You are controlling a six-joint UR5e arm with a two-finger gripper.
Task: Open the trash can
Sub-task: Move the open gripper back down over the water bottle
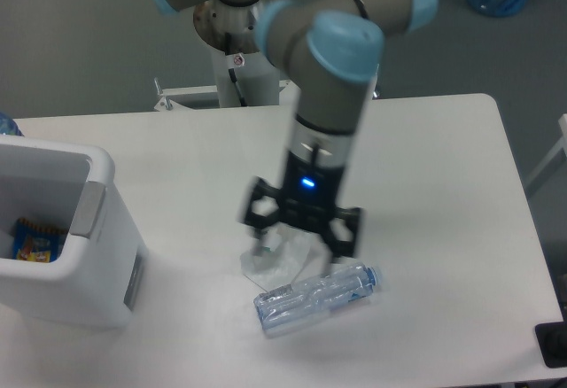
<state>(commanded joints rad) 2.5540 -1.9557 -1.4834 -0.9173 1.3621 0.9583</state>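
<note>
A: Where is the trash can (62,237) sitting?
B: At the table's (443,184) left edge, looking hollow, stiff, light, with its top showing open; press the grey tab (88,208).
A: The gripper (296,252)?
B: Spreading open over the bottle (314,297), holding nothing.

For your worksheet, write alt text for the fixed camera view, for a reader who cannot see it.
A robot arm's open gripper hangs well above a clear crushed plastic bottle on a white table. At the left stands a white trash can, open on top, with a colourful packet inside.
</note>
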